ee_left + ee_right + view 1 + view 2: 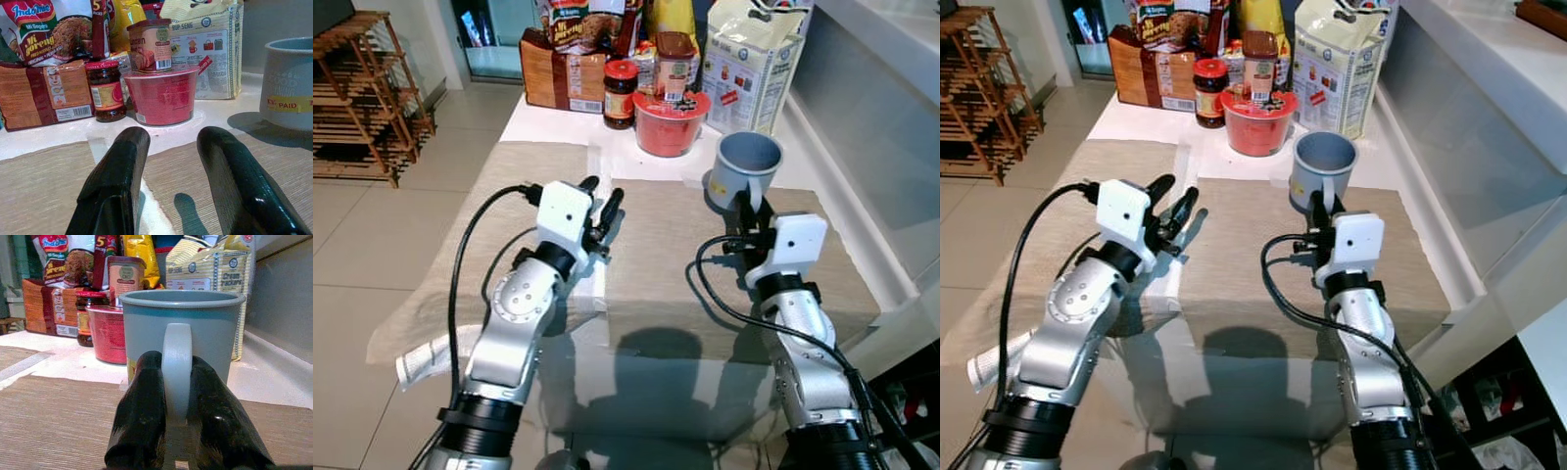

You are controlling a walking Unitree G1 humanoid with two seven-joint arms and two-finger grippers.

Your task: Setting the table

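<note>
Mug (745, 168) isn't placed yet, its handle clenched in the right end effector (177, 382); left end effector (602, 199) alongside hovers spread, empty, over a bare placemat (656, 255).

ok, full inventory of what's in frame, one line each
mug: 1, grey-blue, held over far edge of right placemat
placemats: 2, beige, side by side on table
red bowl: 1, behind mats, with a brown-lidded tub on it
jar: 1, red lid, left of bowl
noodle packs: several, back row
cracker bag: 1, cream, back right
wooden rack: 1, on floor, left
left pincer: open, over the mats' seam
right pincer: shut on mug handle
</note>
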